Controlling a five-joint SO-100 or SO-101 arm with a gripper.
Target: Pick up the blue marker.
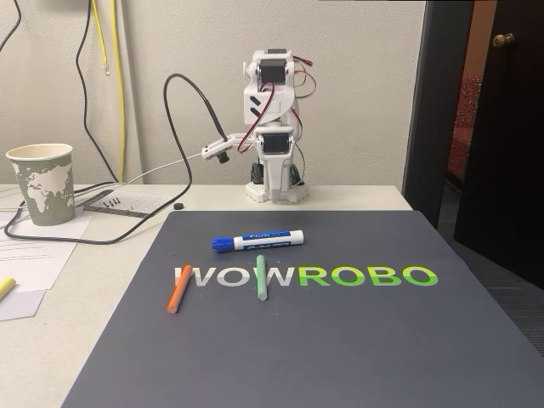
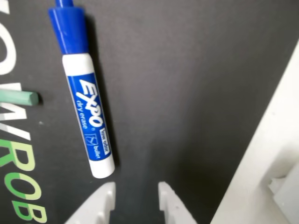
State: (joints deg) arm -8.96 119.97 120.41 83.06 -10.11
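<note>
**Blue marker lying free on the mat, pincer parted above it**

The blue marker (image 1: 258,240) is seen lying flat on the dark mat (image 1: 340,340), just above the "WOWROBO" lettering (image 1: 310,276) in the fixed view, with its blue cap pointing left. In the wrist view the marker (image 2: 86,100) is shown lengthwise, cap toward the top edge and the "EXPO" label readable.

The pincer (image 2: 135,198) is seen at the bottom edge of the wrist view, its 2 white fingertips (image 2: 100,203) held apart with bare mat between them. Nothing is gripped. The marker's white end lies just above the left fingertip, apart from it.

2 thin sticks rest on the lettering: an orange stick (image 1: 178,287) to the left and a light-green stick (image 1: 261,278) near the middle, whose end (image 2: 21,98) is also caught in the wrist view.

The arm (image 1: 272,127) is folded upright at the far edge of the surface (image 1: 102,280). A paper cup (image 1: 42,183) stands at the left.
</note>
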